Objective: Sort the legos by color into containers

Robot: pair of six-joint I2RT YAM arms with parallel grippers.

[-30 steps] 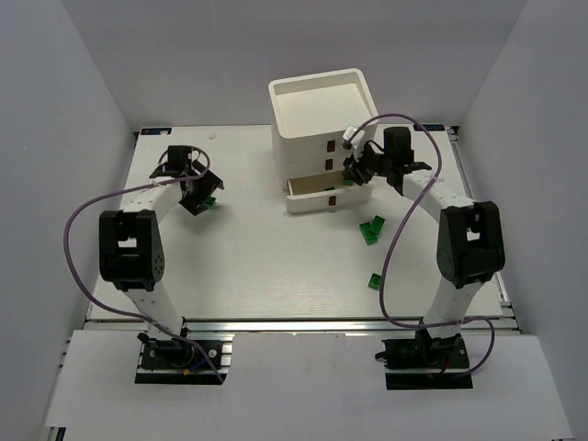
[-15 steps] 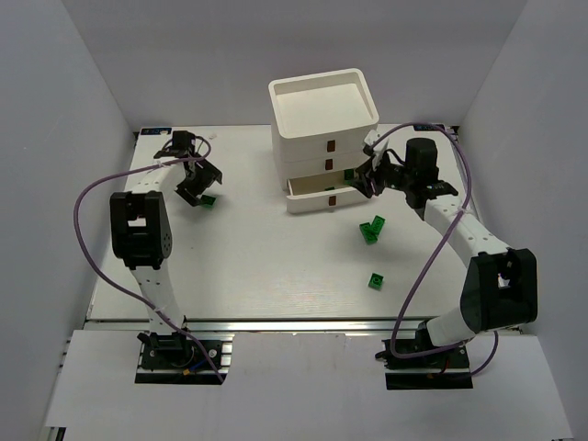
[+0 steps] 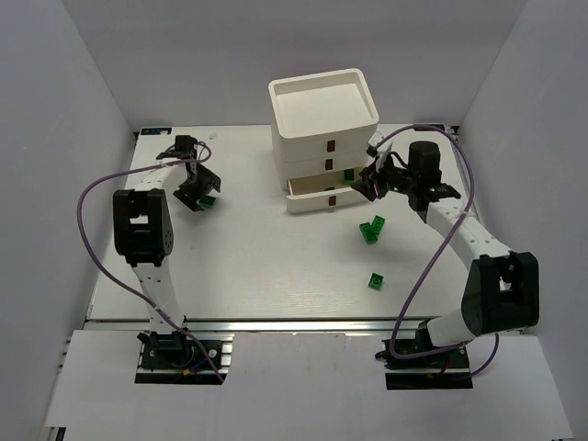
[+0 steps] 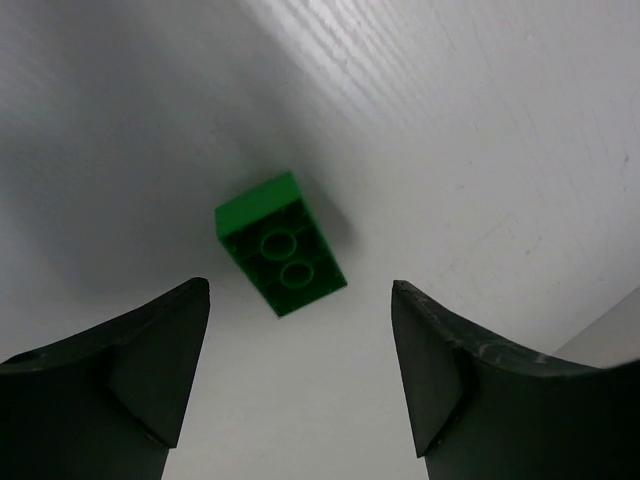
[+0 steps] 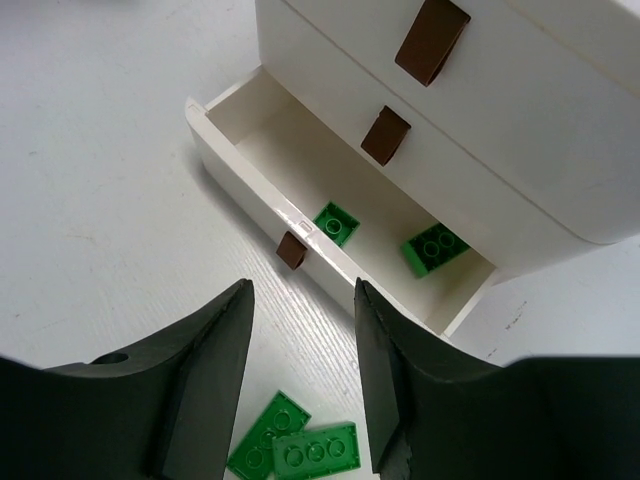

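Left gripper (image 4: 300,300): jaws wide, nothing held. Your left wrist view shows one green brick (image 4: 280,245) lying flat on the table (image 4: 480,120), its near end between the two fingertips and clear of both. From the top view you get only a green speck at that gripper, at the far left of the table, well apart from the drawer unit (image 3: 322,138).

Right gripper (image 5: 302,290): jaws also spread, empty. It hangs over the front of the bottom drawer (image 5: 250,205), which is pulled out; the two drawers above it are closed.

Right wrist view gives you what the top view mostly hides: two green bricks inside the open drawer, one (image 5: 337,222) just behind the front wall, the other (image 5: 435,247) toward the drawer's right end. It also shows three brown handles, the bottom drawer's (image 5: 291,250) lying between the fingers.

Top view alone shows you the layout. The unit stands at the far middle of the table with a tray (image 3: 317,81) on top. A pair of green bricks (image 3: 372,228), touching, lies near and right of the drawer. A lone green brick (image 3: 377,280) sits nearer you, apart from the pair.
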